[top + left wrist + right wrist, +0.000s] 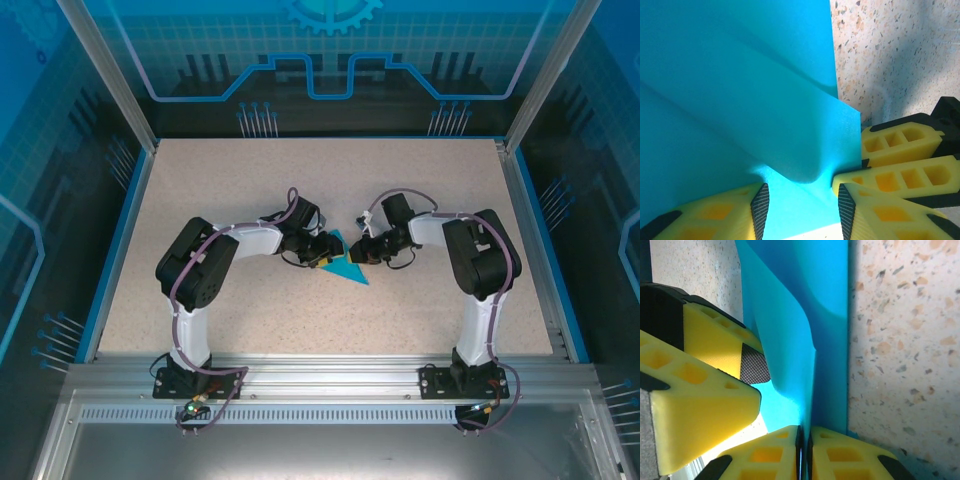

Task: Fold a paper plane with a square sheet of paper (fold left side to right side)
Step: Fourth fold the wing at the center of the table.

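The right gripper (804, 434) is pressed together on the blue paper (740, 100). In its own wrist view the two yellow fingers meet, with only a thin blue edge of the paper showing between them. The left gripper (801, 200) stands partly spread. Its yellow fingers, with their black pads, sit apart on either side of a soft hump in the paper. I cannot tell whether the pads touch that hump.

The paper lies near the middle of the speckled bench (250, 320), between the two grippers, which face each other close together. From above it shows as a small pointed shape, its tip aimed toward the near right of the bench. The left wrist view shows the paper in layers: a long straight edge runs along the bare bench, and an upper layer ends in a corner just beside the right gripper's fingers. In the right wrist view one flap rises in a curve off the bench, next to the left gripper's fingers. The rest lies flat along a straight edge.
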